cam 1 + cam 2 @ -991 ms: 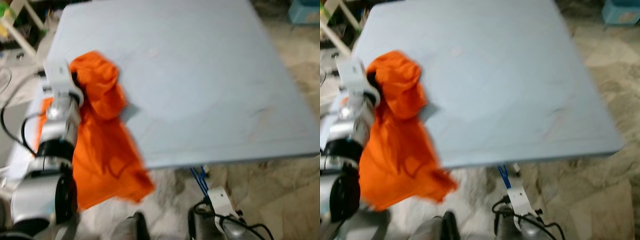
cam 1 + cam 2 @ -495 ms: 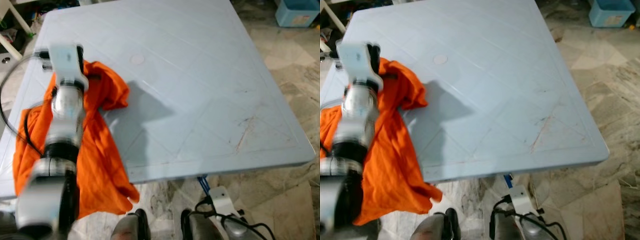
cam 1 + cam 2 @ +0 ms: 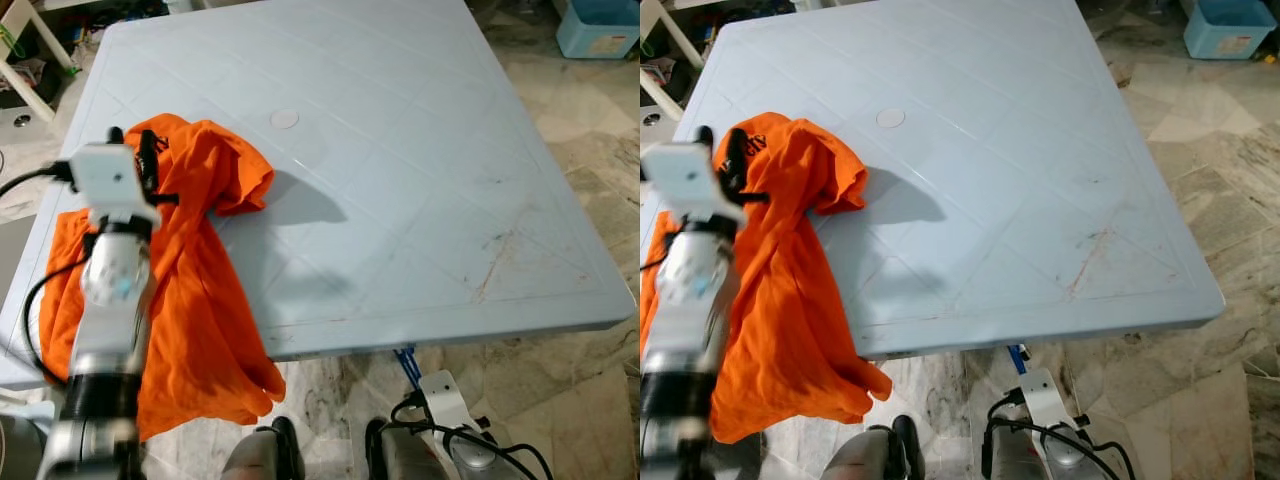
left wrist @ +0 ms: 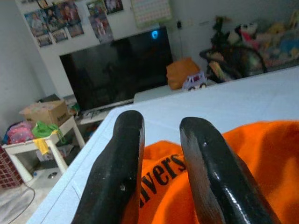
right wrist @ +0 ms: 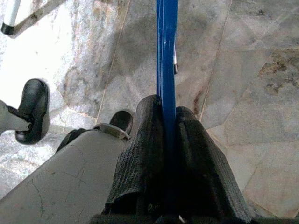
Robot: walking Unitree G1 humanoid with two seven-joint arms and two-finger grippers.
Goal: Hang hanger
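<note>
**Gripping blue hanger below table edge**

The right gripper (image 5: pixel 168 121) was clamped shut on the blue hanger (image 5: pixel 166 51), low near the floor. The left gripper (image 4: pixel 161 154), fingers slightly parted, hovered over the orange shirt (image 3: pixel 200 260) on the table (image 3: pixel 400 150).

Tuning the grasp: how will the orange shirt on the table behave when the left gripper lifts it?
Likely floppy: the orange shirt lies bunched and droops over the table edge. Probably light, thin cloth folding in soft creases. It may slide off, since much of it hangs past the edge. The left gripper hovers over it, fingers apart.
</note>
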